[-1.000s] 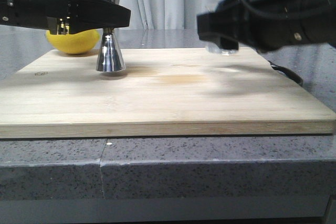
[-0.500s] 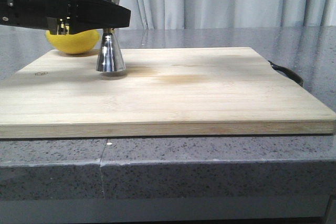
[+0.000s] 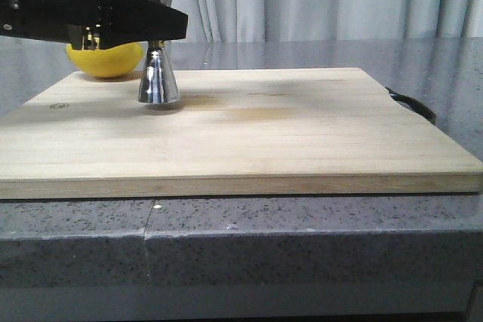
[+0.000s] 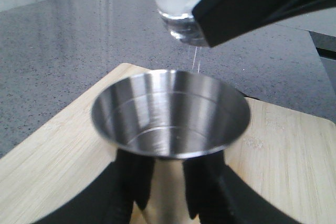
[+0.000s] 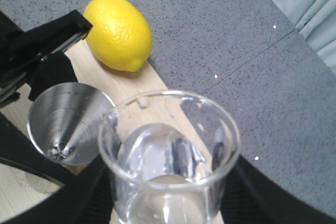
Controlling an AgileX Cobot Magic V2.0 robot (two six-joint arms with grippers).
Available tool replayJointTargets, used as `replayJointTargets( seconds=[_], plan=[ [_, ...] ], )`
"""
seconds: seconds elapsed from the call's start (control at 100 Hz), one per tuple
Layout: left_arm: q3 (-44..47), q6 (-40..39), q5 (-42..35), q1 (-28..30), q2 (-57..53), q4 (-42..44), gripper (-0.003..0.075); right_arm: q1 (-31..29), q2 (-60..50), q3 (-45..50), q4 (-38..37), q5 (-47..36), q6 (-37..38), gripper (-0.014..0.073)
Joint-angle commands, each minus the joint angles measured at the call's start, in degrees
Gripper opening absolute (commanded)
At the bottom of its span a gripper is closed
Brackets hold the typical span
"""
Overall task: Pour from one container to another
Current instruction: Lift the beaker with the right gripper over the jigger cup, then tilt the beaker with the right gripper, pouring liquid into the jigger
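Two grippers engaged: left gripper [image 3: 151,24] clamps shiny metal hourglass cup [image 3: 157,65]; right gripper [image 5: 168,203], formerly low over board, now holds small clear glass beaker [image 4: 178,3] above and to right of cup. No stream visible; pouring not yet begun.

Most of the bamboo cutting board [image 3: 287,133] lies bare, its whole middle and right side open to approach. The crowded spot is the back left corner: the metal hourglass cup [image 3: 156,35] stands there with the left gripper [image 3: 162,24] clasping its waist, a lemon [image 3: 106,58] just behind, and the glass beaker [image 4: 178,9] hanging above and to the right of its mouth.
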Motion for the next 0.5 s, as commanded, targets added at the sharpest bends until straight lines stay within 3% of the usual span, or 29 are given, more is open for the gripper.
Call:
replayJointTargets(
  seconds=[0.0, 0.49],
  plan=[
    [-1.6, -0.3, 6.7, -0.4, -2.2, -4.3, 0.0187, 0.5, -1.5, -3.9, -2.3, -1.7, -3.2, 0.0327],
    [-1.6, -0.3, 6.7, -0.4, -2.2, -4.3, 0.0187, 3.4, -0.4, -4.7, -13.6, -1.0, -11.7, 0.0327]
  ],
)
